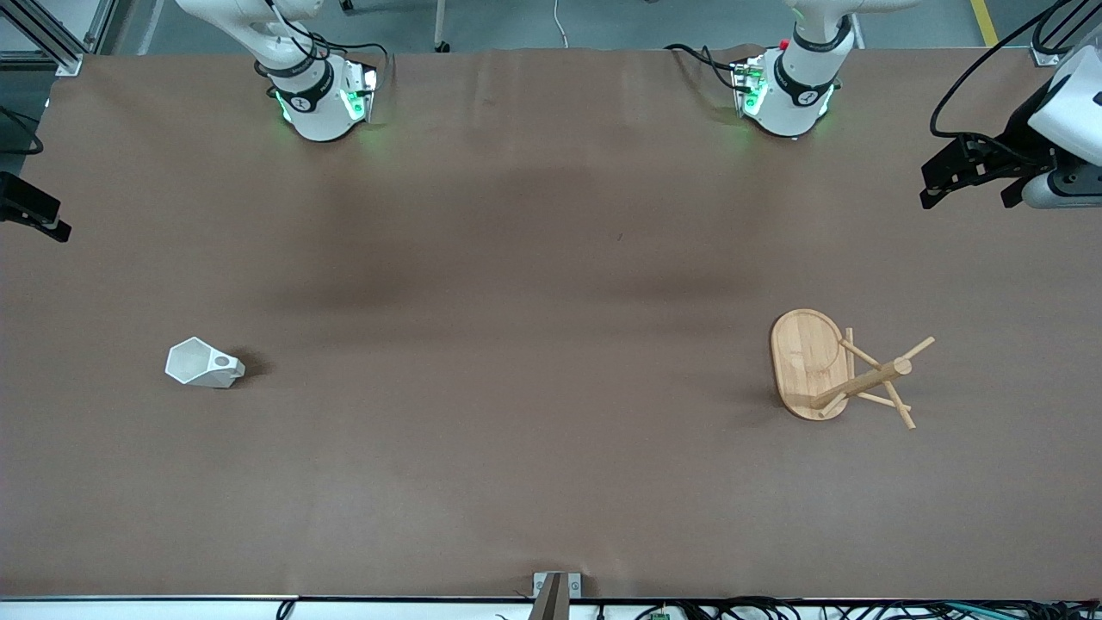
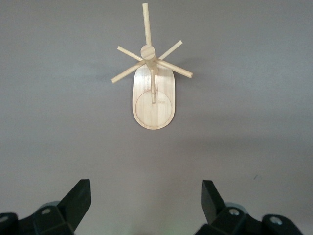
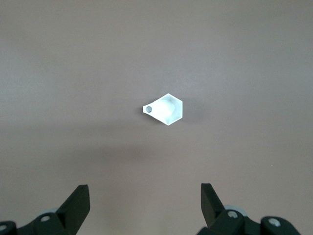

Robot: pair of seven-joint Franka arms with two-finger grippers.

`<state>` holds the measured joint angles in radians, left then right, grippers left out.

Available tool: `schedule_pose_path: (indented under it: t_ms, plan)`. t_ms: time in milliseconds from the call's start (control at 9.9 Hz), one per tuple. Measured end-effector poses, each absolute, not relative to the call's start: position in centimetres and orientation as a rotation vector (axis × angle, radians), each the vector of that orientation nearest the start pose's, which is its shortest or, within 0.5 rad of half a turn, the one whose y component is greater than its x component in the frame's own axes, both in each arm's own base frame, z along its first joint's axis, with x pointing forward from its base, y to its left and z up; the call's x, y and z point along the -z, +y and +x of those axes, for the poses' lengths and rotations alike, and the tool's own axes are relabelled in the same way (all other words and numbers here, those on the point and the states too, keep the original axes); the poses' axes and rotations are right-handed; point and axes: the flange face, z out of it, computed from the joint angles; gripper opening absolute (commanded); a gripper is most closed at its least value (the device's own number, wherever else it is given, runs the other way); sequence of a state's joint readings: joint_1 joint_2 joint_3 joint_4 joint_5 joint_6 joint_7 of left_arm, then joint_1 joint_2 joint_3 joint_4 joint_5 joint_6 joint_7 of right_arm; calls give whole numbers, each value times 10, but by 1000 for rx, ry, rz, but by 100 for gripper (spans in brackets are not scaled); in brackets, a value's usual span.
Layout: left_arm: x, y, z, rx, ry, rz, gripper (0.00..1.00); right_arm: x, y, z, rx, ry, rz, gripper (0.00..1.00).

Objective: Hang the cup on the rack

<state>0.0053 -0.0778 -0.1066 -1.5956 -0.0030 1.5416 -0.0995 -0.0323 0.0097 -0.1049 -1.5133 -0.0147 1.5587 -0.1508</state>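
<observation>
The left gripper (image 2: 144, 208) hangs high above the brown table (image 1: 551, 482), its two black fingers (image 2: 78, 198) spread wide with nothing between them and touching nothing. The right gripper (image 3: 144, 208) is likewise wide open and empty, well above the table.

The small white faceted cup with a round-holed handle (image 1: 204, 364) (image 3: 165, 109) stands upright toward the right arm's end of the table. The light bamboo mug tree with an oval base and thin angled pegs (image 1: 839, 370) (image 2: 153, 88) stands toward the left arm's end, at about three o'clock from the cup in the front view, well apart from it.
</observation>
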Motion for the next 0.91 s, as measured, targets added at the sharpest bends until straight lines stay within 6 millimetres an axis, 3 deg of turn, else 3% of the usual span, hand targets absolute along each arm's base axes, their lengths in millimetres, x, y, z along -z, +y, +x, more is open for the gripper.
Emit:
schedule_pose_path:
  t_ms: [303, 505, 707, 909]
  plan:
    - [-652, -55, 525, 38, 15, -3138, 100, -644, -79, 552, 50, -17, -3162, 100]
    - [-652, -54, 525, 38, 31, -3138, 100, -633, -89, 557, 42, 11, -3163, 100]
    - [-652, -53, 525, 38, 34, -3138, 100, -593, -113, 568, 50, 69, -3166, 100]
    - [-652, -53, 525, 38, 35, -3138, 100, -534, -130, 576, 75, 107, -3170, 100]
